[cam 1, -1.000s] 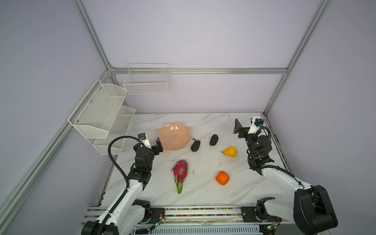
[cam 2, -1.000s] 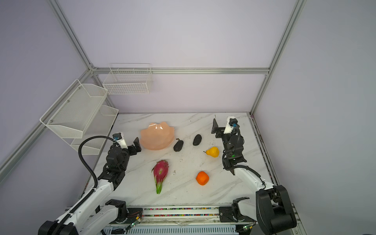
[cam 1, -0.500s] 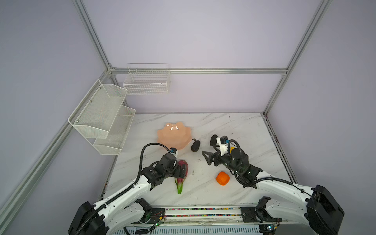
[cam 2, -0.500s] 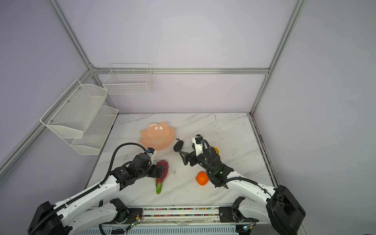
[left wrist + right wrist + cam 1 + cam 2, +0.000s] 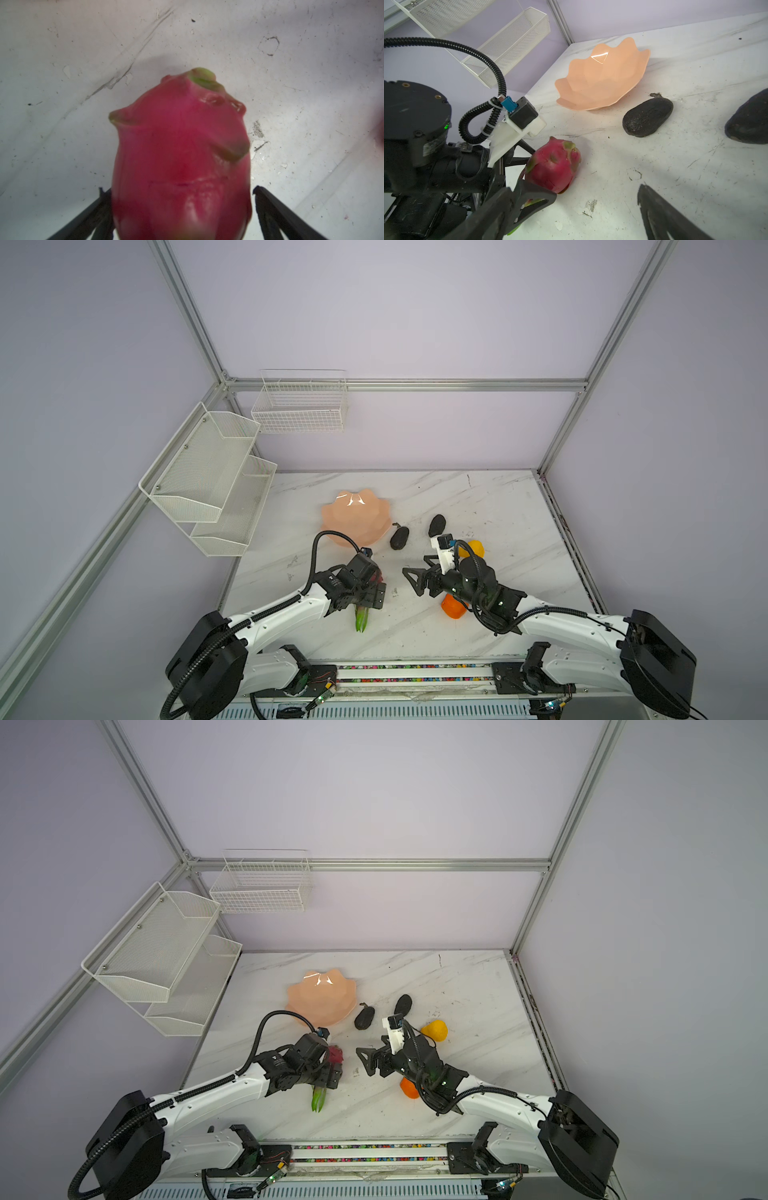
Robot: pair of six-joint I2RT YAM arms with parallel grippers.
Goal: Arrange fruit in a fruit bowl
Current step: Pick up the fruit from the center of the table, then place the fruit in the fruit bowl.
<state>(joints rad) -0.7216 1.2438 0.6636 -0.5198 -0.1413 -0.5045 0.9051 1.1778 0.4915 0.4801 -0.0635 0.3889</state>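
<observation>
Straddles the dragon fruit (image 5: 180,145) with the wide-spread fingers (image 5: 276,212) of the left gripper (image 5: 178,189), no squeeze visible.
Leaves a gap at one finger, fruit flat on the table (image 5: 478,497). Hangs the right gripper (image 5: 597,192) close by, spread wide and empty. Sets the fruit bowl (image 5: 355,518) farther back, a black oval (image 5: 399,538) just beside it, another black oval (image 5: 437,525) past that, pear (image 5: 476,548) and orange (image 5: 452,608) by the right arm.

Arms reach low inward; left claw (image 5: 177,188) and right claw (image 5: 598,191) gape wide.
</observation>
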